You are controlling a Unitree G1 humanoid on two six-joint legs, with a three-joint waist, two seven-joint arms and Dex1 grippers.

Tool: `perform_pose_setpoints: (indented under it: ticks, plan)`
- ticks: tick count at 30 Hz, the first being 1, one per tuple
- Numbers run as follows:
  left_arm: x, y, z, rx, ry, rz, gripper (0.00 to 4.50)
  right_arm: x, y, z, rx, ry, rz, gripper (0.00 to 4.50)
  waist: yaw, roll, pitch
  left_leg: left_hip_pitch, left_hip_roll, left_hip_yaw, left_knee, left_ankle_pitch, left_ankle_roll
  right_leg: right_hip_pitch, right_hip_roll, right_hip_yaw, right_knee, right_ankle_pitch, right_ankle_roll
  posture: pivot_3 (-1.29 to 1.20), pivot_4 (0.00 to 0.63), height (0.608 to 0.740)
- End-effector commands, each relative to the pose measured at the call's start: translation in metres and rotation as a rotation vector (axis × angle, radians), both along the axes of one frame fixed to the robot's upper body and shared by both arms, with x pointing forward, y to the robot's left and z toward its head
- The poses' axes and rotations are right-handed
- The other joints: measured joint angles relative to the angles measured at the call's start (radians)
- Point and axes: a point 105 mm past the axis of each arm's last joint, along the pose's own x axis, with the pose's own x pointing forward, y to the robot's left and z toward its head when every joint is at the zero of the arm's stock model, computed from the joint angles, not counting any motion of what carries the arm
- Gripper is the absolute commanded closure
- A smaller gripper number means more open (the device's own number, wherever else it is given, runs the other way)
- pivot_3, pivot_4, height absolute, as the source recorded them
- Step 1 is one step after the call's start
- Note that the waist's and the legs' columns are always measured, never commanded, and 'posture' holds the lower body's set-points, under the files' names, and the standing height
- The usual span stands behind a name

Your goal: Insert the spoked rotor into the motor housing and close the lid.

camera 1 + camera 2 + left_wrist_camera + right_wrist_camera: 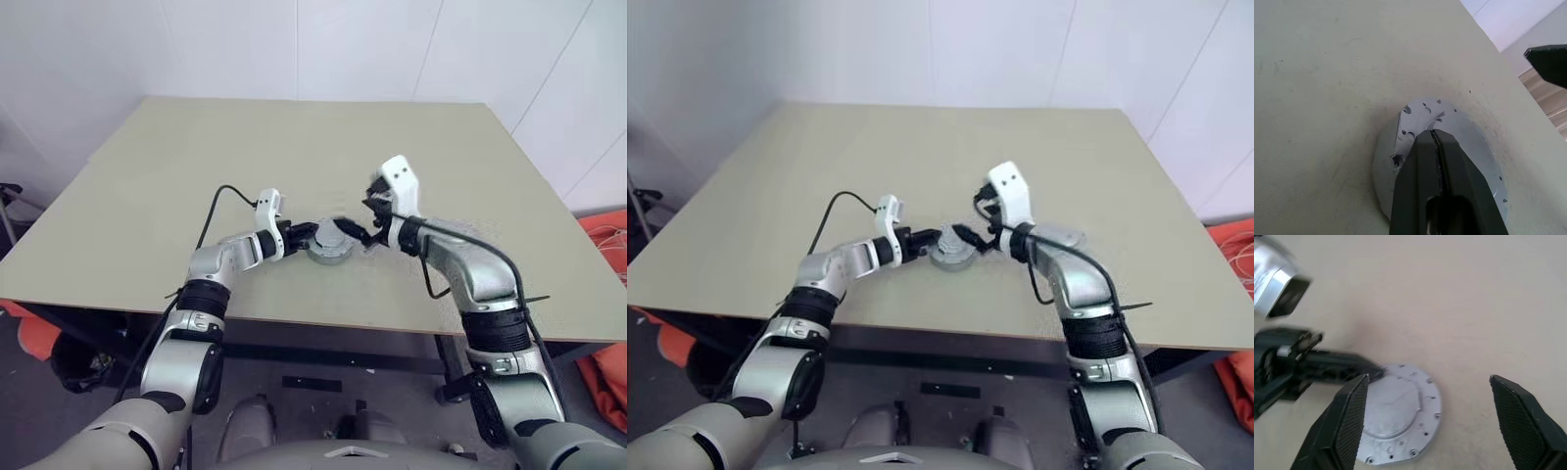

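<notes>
Beige table (147, 196): round silver lid (1398, 418), small rim holes.

Both arms reach forward, wrists angled inward: left hand (1437, 147) pinched closed (fingers pressed together), right hand (1432, 416) spread wide at its three o'clock.

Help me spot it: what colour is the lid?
Silver-grey lid, clearest in the right wrist view.

Even, soft overhead light, worktop (294, 157) bright without glare, faint shadows under arms; right wrist view blurred at upper left, head views sharp.
</notes>
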Motion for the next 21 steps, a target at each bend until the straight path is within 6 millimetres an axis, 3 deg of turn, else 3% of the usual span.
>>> perform_pose_setpoints:
  ticks: [1,6,13,21]
  plan:
    - [-0.006,-0.01,-0.001,0.005,0.011,-0.049,4.5,0.0,-0.02,0.003,0.107,0.151,-0.144,0.03,0.003,0.0,0.0,0.0,0.0,0.0,0.0,0.0,0.0,0.0,0.0,0.0,0.0,0.0,0.0,0.0,0.0,0.74]
    - [-0.005,-0.009,-0.001,0.003,0.009,-0.048,4.5,-0.013,-0.024,-0.016,0.346,0.476,-0.24,0.03,0.013,0.0,0.0,0.0,0.0,0.0,-0.001,0.0,-0.001,-0.001,0.0,0.0,0.0,0.0,0.0,0.0,0.0,0.74]
    - [-0.005,-0.008,-0.001,0.002,0.009,-0.048,4.5,-0.011,-0.013,-0.01,0.568,0.537,-0.189,0.03,0.018,0.001,0.0,0.0,0.0,0.0,-0.003,0.002,-0.003,-0.001,0.0,0.0,0.0,0.0,0.0,0.0,0.0,0.74]
    - [-0.006,-0.008,-0.001,0.002,0.007,-0.052,4.5,-0.018,-0.019,-0.035,0.582,0.639,-0.242,0.03,0.021,0.001,0.0,0.001,-0.001,0.0,-0.006,0.003,-0.005,-0.002,0.0,0.0,0.0,0.0,0.0,0.0,0.0,0.74]
